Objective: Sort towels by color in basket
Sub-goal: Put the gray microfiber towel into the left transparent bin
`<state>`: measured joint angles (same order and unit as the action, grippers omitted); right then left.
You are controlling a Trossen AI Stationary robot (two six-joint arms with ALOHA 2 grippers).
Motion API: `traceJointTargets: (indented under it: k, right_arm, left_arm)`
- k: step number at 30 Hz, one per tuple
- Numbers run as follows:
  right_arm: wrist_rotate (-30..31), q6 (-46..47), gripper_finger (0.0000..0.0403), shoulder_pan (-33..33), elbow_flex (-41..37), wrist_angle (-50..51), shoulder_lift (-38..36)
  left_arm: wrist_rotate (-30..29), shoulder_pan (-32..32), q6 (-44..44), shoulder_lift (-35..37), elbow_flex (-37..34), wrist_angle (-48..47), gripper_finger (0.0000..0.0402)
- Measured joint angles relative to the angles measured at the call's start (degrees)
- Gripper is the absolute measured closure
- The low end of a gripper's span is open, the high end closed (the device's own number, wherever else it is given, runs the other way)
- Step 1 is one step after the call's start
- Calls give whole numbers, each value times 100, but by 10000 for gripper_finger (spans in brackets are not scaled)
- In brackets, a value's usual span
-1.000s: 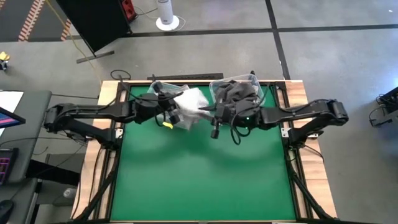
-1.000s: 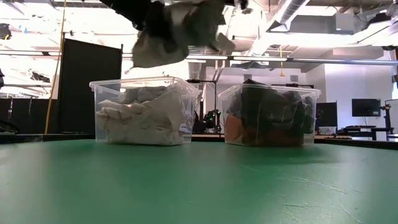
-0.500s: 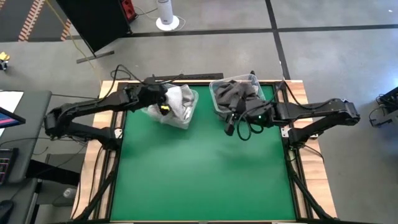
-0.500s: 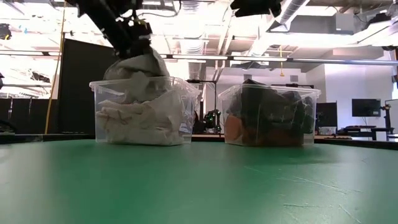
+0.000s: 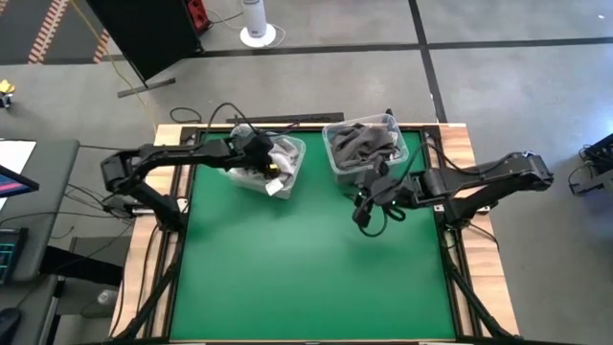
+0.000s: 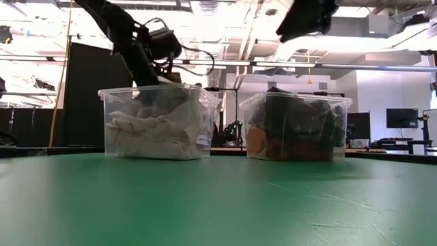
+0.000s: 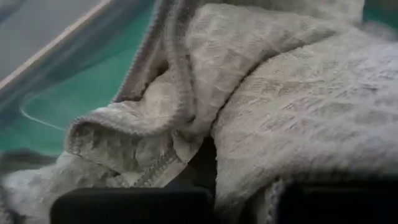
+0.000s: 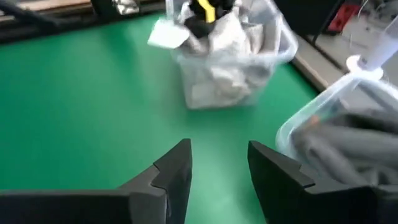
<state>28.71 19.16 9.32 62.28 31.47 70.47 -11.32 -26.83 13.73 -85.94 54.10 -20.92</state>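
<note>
The left gripper is buried among the light towels in the clear basket, cloth pressing right against its fingers, whose spread I cannot tell; the right gripper, fingers spread and empty, hangs over bare desk.

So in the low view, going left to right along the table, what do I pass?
Clear bin holding the light towels, with the left gripper reaching down into it → the gap of green table → clear bin holding the dark towels, with a bit of orange at its lower left.
</note>
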Motion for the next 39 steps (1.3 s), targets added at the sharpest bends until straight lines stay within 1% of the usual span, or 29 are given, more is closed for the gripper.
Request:
traceJointTargets:
  k: [2, 6, 12, 18, 22, 24, 27, 30, 34, 39]
  right_arm:
    - [-1, 111, 222, 82, -150, 47, -26]
    - [38, 324, 223, 201, -260, 154, -43]
    - [231, 394, 223, 343, -266, 195, -48]
    - [594, 449, 223, 431, -266, 190, -46]
    - [810, 483, 223, 525, -266, 191, -45]
    - [1073, 485, 223, 549, -266, 192, -45]
    - [1669, 482, 223, 571, -266, 189, -45]
    - [1940, 565, 223, 586, -266, 274, -45]
    - [2053, 810, 223, 774, -266, 523, -45]
    - [2790, 1572, 225, 1165, -264, 1297, -45]
  left_arm:
    - [-5, 7, 49, -85, 70, -11, 373]
    - [-1, 9, 45, -126, 369, -345, 322]
    - [47, 79, -114, -28, 1128, -965, 247]
    - [-74, 158, -429, -26, 1921, -1558, 200]
    - [-108, 180, -515, -28, 2257, -1901, 180]
    - [-142, 179, -560, -28, 2376, -2030, 173]
    - [-273, 179, -658, -28, 2527, -2329, 168]
    - [-405, 179, -667, 20, 2670, -2613, 167]
    - [-524, 179, -774, 358, 2720, -2620, 167]
    - [-668, 179, -742, 880, 2728, -2411, 167]
